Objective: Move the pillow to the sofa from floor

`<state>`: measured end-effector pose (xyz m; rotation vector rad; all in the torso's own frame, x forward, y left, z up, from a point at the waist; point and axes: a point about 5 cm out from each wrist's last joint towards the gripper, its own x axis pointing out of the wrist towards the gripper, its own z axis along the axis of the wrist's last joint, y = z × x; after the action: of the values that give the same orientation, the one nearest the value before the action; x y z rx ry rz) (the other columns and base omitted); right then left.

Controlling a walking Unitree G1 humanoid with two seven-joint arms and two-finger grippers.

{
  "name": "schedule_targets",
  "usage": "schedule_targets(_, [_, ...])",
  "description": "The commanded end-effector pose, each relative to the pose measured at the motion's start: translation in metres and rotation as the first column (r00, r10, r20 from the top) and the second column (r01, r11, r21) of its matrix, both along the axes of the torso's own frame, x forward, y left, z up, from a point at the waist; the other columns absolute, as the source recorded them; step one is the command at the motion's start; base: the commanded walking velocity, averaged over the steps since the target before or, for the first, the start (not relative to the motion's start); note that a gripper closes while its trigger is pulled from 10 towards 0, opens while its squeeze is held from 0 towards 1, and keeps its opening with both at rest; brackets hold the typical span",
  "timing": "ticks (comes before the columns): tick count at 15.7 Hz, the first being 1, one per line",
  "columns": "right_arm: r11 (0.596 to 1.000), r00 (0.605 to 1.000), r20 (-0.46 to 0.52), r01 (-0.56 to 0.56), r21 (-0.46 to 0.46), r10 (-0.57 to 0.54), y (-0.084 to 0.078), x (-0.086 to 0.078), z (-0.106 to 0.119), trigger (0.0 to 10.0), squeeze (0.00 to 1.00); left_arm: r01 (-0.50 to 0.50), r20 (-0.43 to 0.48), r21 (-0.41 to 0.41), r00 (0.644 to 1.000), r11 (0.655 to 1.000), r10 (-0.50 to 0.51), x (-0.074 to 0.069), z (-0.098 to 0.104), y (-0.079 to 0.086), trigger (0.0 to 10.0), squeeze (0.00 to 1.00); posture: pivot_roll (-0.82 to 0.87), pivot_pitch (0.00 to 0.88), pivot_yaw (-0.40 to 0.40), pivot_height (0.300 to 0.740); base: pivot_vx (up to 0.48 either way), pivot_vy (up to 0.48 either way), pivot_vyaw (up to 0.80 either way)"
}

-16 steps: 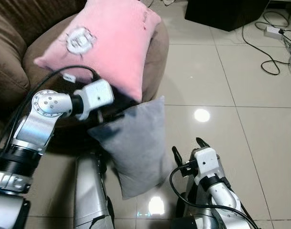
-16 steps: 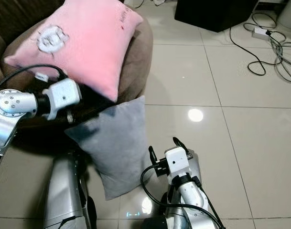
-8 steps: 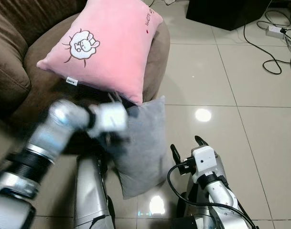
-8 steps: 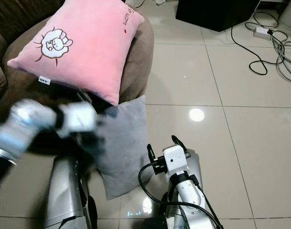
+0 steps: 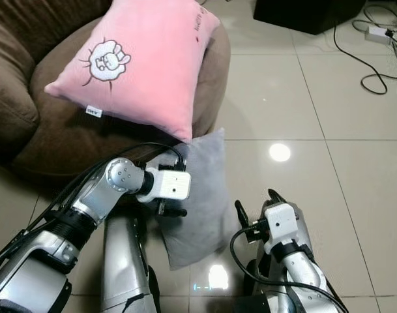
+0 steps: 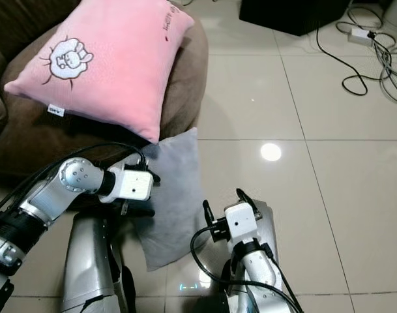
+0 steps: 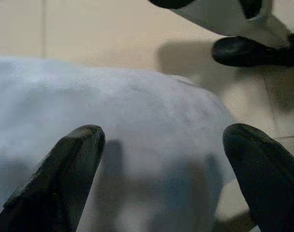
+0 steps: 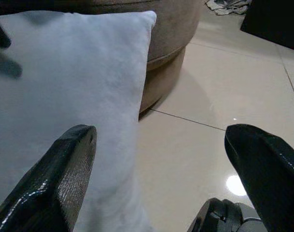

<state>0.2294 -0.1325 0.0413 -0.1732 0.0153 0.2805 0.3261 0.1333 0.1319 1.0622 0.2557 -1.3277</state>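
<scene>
Brown sofa (image 5: 29, 124) takes the upper left of the head views, rounded seat edge meeting the tiled floor (image 5: 302, 104). Glossy beige tiles, lamp glare spot to the right of the pillows.

Pink pillow (image 5: 143, 62) with a cartoon sheep print lies on the sofa seat, its lower corner hanging over the seat edge, just above the grey one.

Grey pillow (image 5: 198, 195) is on the floor, standing on edge and leaning against the sofa base, top corner touching or tucked just under the pink pillow's corner. It sits between the 2 arms.

Left arm is bent across in front of the sofa base; left end effector (image 7: 171, 179) is at the grey pillow's left side, 2 black fingers (image 7: 64, 179) spread wide apart with the pillow fabric between and below them, not closed on it. Can't tell from the wrist view if the tips press the fabric.

Right end effector (image 5: 257, 203) is low, just beside the grey pillow's right edge, pointing up toward the sofa, fingers (image 8: 55, 188) apart and holding nothing. Right wrist view has the grey pillow on one side, sofa base behind it, bare tile on the other.

Black box-like furniture (image 5: 309, 13) at the top, well apart from the pillows. Black cables (image 5: 374, 59) and a white adapter (image 5: 379, 34) lie on the floor at the upper right.
</scene>
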Motion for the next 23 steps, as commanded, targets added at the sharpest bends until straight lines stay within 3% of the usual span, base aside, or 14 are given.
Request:
schedule_targets(1, [1.000, 0.999, -0.047, 0.021, -0.011, -0.021, -0.004, -0.007, -0.012, 10.0, 0.00, -0.022, 0.086, -0.042, 0.996, 0.999, 0.026, 0.008, 0.025, 0.004, 10.0, 0.00, -0.01, 0.246, 0.024, 0.429, 0.000, 0.000, 0.00])
schedule_targets(5, [1.000, 0.998, -0.052, 0.017, -0.016, -0.018, -0.007, -0.007, -0.016, 10.0, 0.00, -0.030, 0.159, -0.120, 0.986, 0.992, 0.049, 0.010, 0.039, 0.002, 10.0, 0.00, 0.00, 0.243, 0.014, 0.429, 0.000, 0.000, 0.00])
schedule_targets(8, [1.000, 0.999, -0.054, 0.006, -0.020, -0.007, -0.007, -0.008, -0.018, 10.0, 0.00, -0.119, 0.183, -0.237, 0.969, 0.964, 0.164, 0.012, 0.036, 0.002, 10.0, 0.00, 0.01, 0.245, 0.006, 0.429, 0.000, 0.000, 0.00])
schedule_targets(11, [1.000, 0.999, -0.051, -0.005, -0.020, 0.004, -0.006, -0.007, -0.018, 10.0, 0.00, -0.212, 0.200, -0.353, 0.934, 0.911, 0.295, 0.013, 0.028, -0.004, 10.0, 0.00, 0.02, 0.246, 0.001, 0.429, 0.000, 0.000, 0.00])
schedule_targets(13, [1.000, 0.999, -0.040, -0.013, -0.018, 0.013, -0.004, -0.006, -0.015, 10.0, 0.00, -0.284, 0.199, -0.443, 0.894, 0.850, 0.402, 0.010, 0.015, -0.014, 10.0, 0.00, 0.02, 0.245, 0.000, 0.429, 0.000, 0.000, 0.00])
schedule_targets(15, [1.000, 0.999, -0.032, -0.015, -0.016, 0.015, -0.003, -0.006, -0.013, 10.0, 0.00, -0.297, 0.226, -0.460, 0.872, 0.837, 0.434, 0.006, 0.010, -0.022, 10.0, 0.00, 0.02, 0.245, 0.000, 0.429, 0.000, 0.000, 0.00])
schedule_targets(17, [1.000, 1.000, -0.024, -0.016, -0.013, 0.015, -0.002, -0.006, -0.011, 10.0, 0.00, -0.262, 0.233, -0.442, 0.890, 0.858, 0.392, -0.003, 0.002, -0.038, 10.0, 0.00, 0.02, 0.248, 0.004, 0.429, 0.000, 0.000, 0.00])
schedule_targets(19, [1.000, 1.000, -0.010, -0.018, -0.006, 0.017, 0.001, -0.005, -0.006, 10.0, 0.00, -0.263, 0.238, -0.451, 0.886, 0.853, 0.399, 0.000, 0.002, -0.052, 10.0, 0.00, 0.02, 0.252, 0.008, 0.429, 0.000, 0.000, 0.00])
schedule_targets(23, [1.000, 0.999, 0.026, -0.020, 0.005, 0.020, 0.008, -0.003, 0.008, 10.0, 0.00, -0.284, 0.247, -0.433, 0.875, 0.855, 0.416, 0.004, -0.003, -0.059, 10.0, 0.00, 0.01, 0.256, 0.017, 0.429, 0.000, 0.000, 0.00])
